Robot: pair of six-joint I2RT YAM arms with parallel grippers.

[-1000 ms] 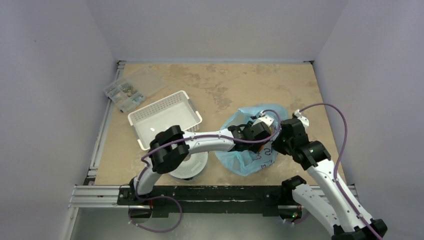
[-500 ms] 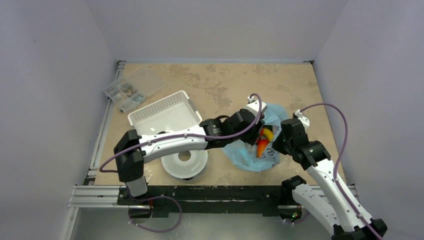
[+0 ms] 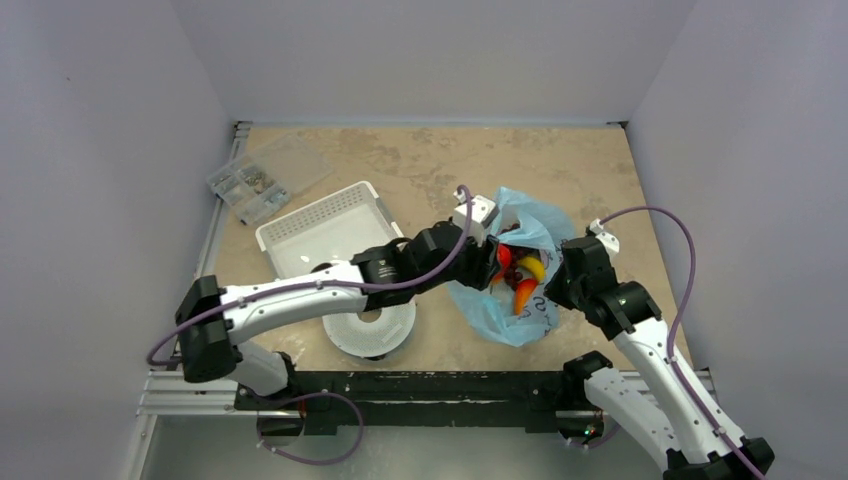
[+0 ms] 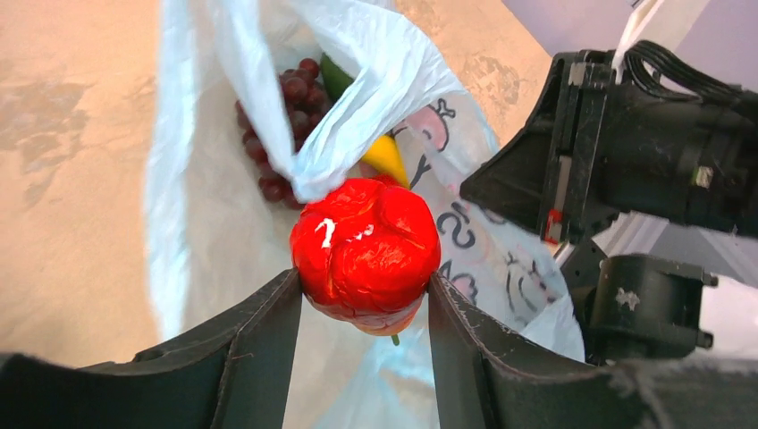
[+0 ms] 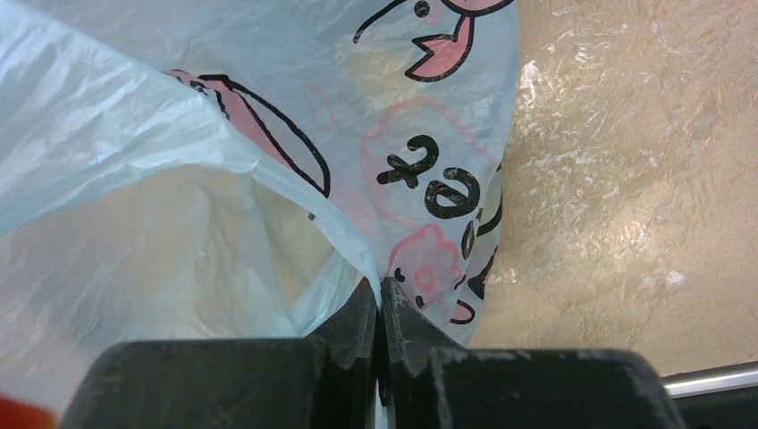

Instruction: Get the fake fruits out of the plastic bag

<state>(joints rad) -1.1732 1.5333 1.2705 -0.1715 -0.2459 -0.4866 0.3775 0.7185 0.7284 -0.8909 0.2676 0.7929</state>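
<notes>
At centre frame, we find the left gripper (image 4: 365, 284) clamping a slick red fruit (image 4: 366, 241) and the right gripper (image 5: 381, 299) pinching the plastic bag (image 5: 268, 98), whose draped fold could dislodge the fruit.

Work enclosure seen from above. A tan, mottled tabletop (image 3: 420, 165) with paler worn patches is closed in on three sides by plain, pale lilac-grey walls: back wall (image 3: 430, 60), left wall (image 3: 100, 200) and right wall (image 3: 745, 170). Silver aluminium rails (image 3: 203, 270) run along the table's left and near edges. A black crossbar (image 3: 430, 385) lies along the near edge. Lighting is even and diffuse; shadows are soft.
</notes>
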